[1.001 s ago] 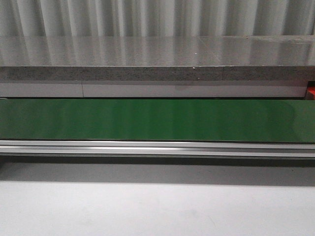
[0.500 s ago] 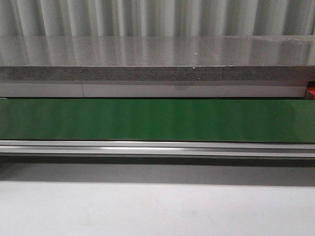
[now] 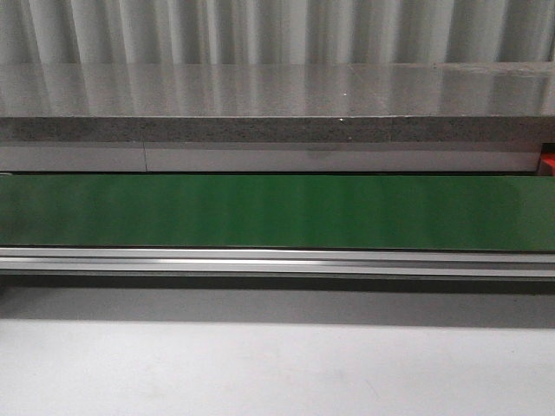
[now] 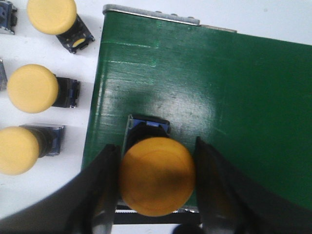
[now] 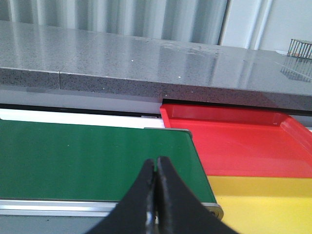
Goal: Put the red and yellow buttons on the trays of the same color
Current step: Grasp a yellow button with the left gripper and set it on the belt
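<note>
In the left wrist view, a yellow button (image 4: pixel 157 175) is held in the air above the green belt (image 4: pixel 219 97), dome toward the camera. My left gripper (image 4: pixel 156 143) is shut on it, one dark finger against each side of the dome. Three more yellow buttons (image 4: pixel 32 87) lie on the white surface beside the belt. The right wrist view shows my right gripper (image 5: pixel 156 163) shut with nothing in it, over the belt's near edge. Past the belt's end lie the red tray (image 5: pixel 243 141) and the yellow tray (image 5: pixel 273 204). No red button is in view.
The front view shows only the bare green belt (image 3: pixel 277 212), its aluminium rail (image 3: pixel 277 260) and a grey stone ledge (image 3: pixel 277 104) behind. A sliver of the red tray (image 3: pixel 548 162) shows at the right edge. Neither arm appears there.
</note>
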